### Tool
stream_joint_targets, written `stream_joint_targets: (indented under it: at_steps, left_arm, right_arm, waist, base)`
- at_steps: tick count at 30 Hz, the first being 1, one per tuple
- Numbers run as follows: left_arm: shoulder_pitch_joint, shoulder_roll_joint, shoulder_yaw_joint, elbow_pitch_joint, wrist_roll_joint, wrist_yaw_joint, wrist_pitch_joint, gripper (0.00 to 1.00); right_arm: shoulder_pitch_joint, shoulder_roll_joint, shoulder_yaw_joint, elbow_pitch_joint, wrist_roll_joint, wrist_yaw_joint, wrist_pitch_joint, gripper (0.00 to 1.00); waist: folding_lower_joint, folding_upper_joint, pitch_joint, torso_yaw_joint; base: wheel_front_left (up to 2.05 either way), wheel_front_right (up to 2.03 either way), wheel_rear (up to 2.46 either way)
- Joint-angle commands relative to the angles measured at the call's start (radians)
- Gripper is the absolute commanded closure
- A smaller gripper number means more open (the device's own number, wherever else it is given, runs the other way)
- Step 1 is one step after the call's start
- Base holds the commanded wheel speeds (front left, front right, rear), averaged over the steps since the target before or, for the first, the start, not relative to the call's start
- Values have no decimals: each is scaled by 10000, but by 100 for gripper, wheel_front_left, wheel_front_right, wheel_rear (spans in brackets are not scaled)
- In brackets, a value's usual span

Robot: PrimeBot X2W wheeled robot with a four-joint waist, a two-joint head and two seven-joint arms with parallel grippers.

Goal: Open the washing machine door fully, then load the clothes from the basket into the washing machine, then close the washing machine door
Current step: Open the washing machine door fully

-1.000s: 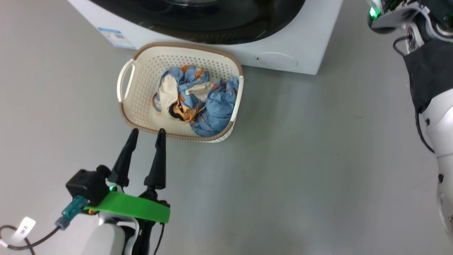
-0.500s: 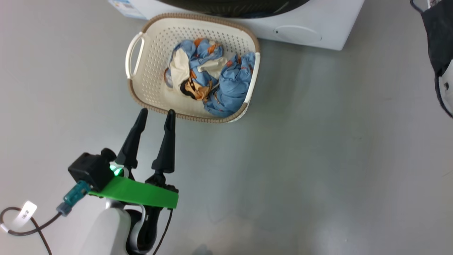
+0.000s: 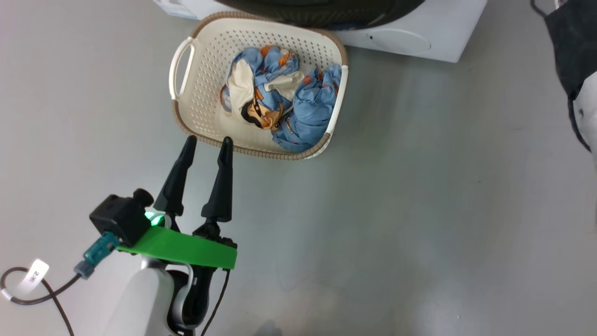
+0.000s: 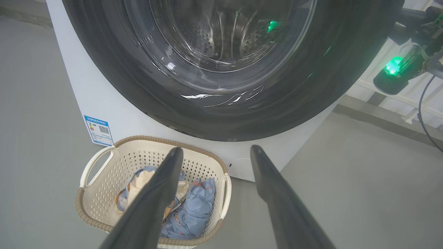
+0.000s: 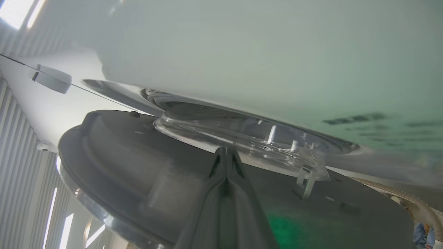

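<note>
The cream basket point(image 3: 205, 93) stands on the floor against the white washing machine point(image 3: 447, 28), with the blue and cream clothes point(image 3: 289, 102) bunched inside. My left gripper point(image 3: 209, 140) is open and empty, its fingertips just short of the basket's near rim. In the left wrist view the glossy black washing machine door point(image 4: 114, 79) rises above the basket point(image 4: 104, 180). My right gripper point(image 5: 226, 149) is shut, its tips against the grey inner side of the door point(image 5: 121, 155) beside the clear glass bowl point(image 5: 242, 138). The door stands ajar from the washer's white front.
Bare grey floor spreads to the right of the basket and in front of it. My right arm's black sleeve point(image 3: 571, 46) hangs at the upper right. A blue energy sticker point(image 4: 98, 129) and a round filter cap point(image 3: 399, 41) mark the washer's lower front.
The head view has shifted: the washer has slid toward the top edge and the right wrist has left the frame. The left gripper stays open at the basket's near rim.
</note>
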Motion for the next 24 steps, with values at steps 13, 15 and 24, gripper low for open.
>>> stream_joint_targets:
  at_steps: [13, 15, 24]
  left_arm:
    - [392, 266, 574, 31, 293, -16, -63, 0]
    - [504, 266, 612, 57, 362, -16, -63, 0]
    - [897, 305, 719, 76, 572, -16, -63, 0]
  right_arm:
    - [1810, 847, 633, -1097, 73, 19, 692, 100]
    - [2084, 900, 674, -1221, 142, 19, 761, 100]
    - [3291, 1165, 912, -1816, 355, 19, 1080, 100]
  waist:
    - [0, 0, -1043, -399]
    - [0, 0, -1220, -446]
    - [0, 0, -1802, -482]
  base:
    - [0, 0, 0]
    - [0, 0, 0]
    - [0, 0, 0]
